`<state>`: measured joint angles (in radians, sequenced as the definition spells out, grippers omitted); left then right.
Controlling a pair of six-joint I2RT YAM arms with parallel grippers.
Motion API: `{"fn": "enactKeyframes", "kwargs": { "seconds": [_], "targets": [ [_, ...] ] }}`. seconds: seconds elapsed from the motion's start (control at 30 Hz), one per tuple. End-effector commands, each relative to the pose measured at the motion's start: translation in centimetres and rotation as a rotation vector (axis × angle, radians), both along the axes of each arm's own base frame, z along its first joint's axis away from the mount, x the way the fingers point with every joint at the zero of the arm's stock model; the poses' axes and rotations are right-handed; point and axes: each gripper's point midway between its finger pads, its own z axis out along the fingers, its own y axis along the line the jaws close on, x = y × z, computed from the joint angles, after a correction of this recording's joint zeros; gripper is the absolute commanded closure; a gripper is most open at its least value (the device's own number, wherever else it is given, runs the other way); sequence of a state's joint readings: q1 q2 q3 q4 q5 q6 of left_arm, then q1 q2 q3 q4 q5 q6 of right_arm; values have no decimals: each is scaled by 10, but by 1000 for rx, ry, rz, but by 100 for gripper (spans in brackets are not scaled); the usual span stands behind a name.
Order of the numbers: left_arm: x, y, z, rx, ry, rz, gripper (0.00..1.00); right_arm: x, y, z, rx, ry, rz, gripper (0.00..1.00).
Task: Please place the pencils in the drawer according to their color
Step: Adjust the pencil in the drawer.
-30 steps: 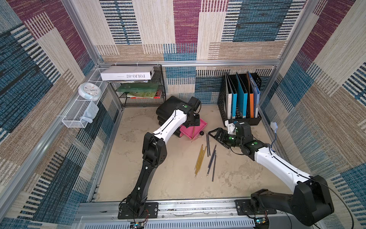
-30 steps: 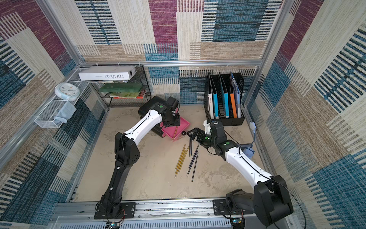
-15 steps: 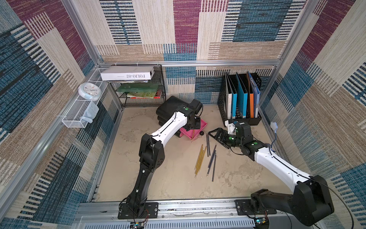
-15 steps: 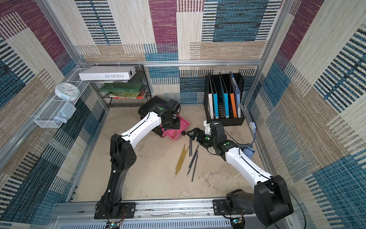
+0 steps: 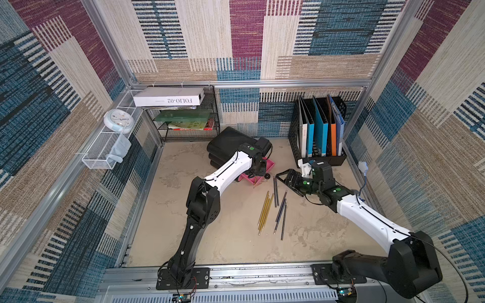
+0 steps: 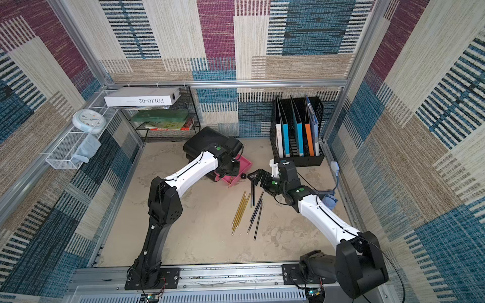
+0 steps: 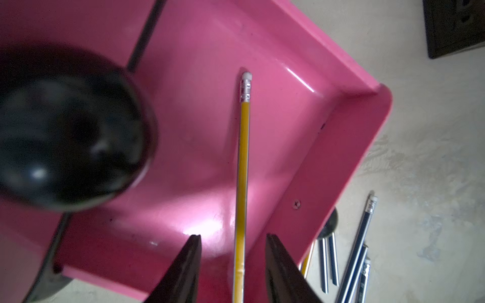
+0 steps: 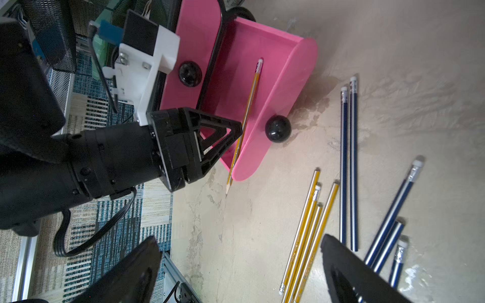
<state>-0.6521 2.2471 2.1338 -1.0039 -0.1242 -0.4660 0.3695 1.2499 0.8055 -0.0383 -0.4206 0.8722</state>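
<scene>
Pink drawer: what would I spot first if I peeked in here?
The bright pink drawer, pulled out toward the back of the table, with one yellow pencil poking over its edge between the left gripper's open jaws. Next, more yellow pencils and navy pencils lie loose in front.

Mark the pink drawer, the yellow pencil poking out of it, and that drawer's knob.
pink drawer (image 7: 341, 147): left wrist view, front wall.
pencil (image 7: 242, 162): left wrist view, mid-shaft.
knob (image 8: 278, 128): right wrist view, centre of the ball.
</scene>
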Motion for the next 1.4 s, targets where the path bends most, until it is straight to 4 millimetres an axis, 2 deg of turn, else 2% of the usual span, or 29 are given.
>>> {"fn": "enactKeyframes", "kwargs": {
  "seconds": [0.0,0.2,0.67,1.03,1.27,1.3,1.37],
  "targets": [
    [1,2,-3,30,-9,-6,58,2,1,4,3,-20,5,1],
    [-1,0,-11,40,3,-11,66,3,2,4,4,-20,6,1],
    [4,-6,-14,23,2,8,100,3,1,5,2,-22,5,1],
    [19,-4,-4,0,-44,100,100,3,1,4,2,-20,5,1],
    [28,0,-7,-10,-50,148,100,2,1,4,2,-19,7,1],
    [28,0,-8,-9,-47,148,99,2,1,4,2,-20,7,1],
    [28,0,-11,-6,-41,144,80,2,1,5,3,-22,7,1]
  ]
}}
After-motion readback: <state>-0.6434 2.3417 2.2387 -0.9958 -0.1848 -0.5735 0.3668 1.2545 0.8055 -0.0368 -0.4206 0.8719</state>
